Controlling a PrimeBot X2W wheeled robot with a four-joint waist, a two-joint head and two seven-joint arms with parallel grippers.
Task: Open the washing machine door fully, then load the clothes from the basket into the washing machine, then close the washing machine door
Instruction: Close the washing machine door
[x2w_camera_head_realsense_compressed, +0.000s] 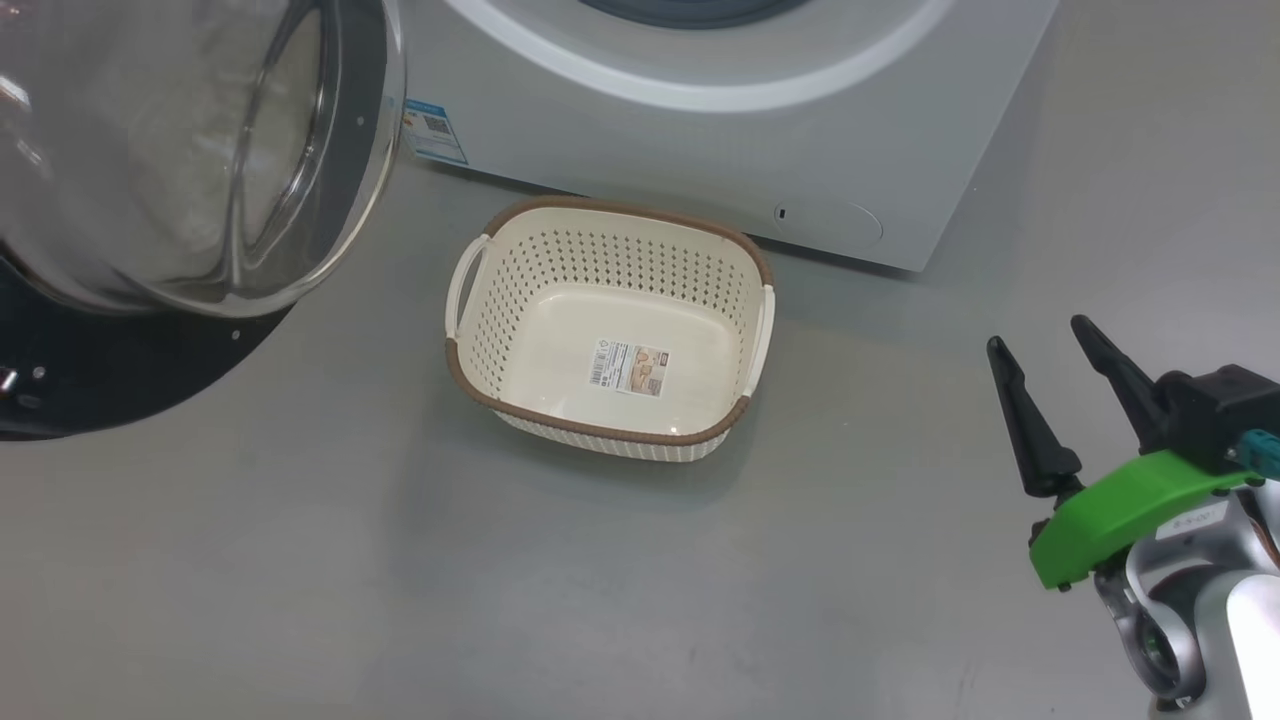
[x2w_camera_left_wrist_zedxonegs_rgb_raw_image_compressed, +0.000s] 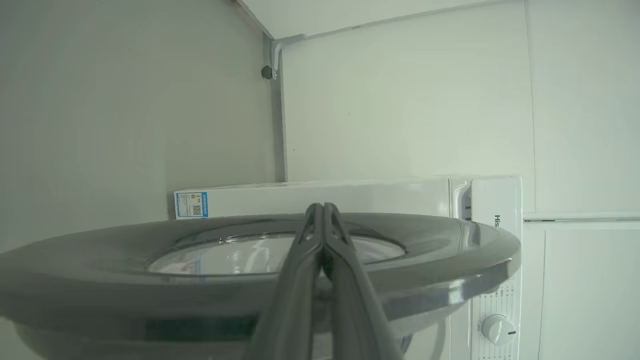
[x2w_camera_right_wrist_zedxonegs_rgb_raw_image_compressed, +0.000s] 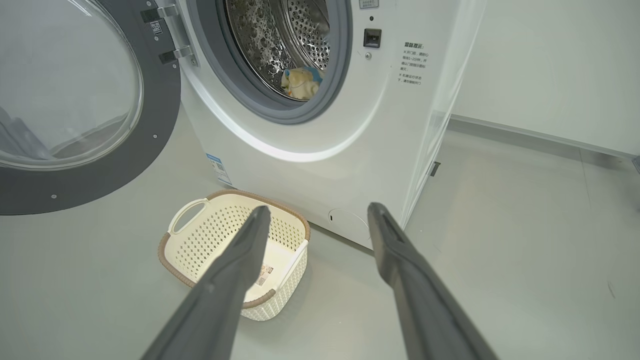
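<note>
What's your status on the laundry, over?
Left gripper shut by door; right gripper open, empty. Basket empty, clothes in drum, door open. Nothing seen blocking.

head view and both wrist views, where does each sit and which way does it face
Head view: on the head, facing down at the basket; right pincer open, lower right.
Left wrist view: along the shut left pincer, across the washing machine door.
Right wrist view: along the right pincer, toward the clothes in the washing machine.
Shared: head and right wrist both show the basket.
</note>
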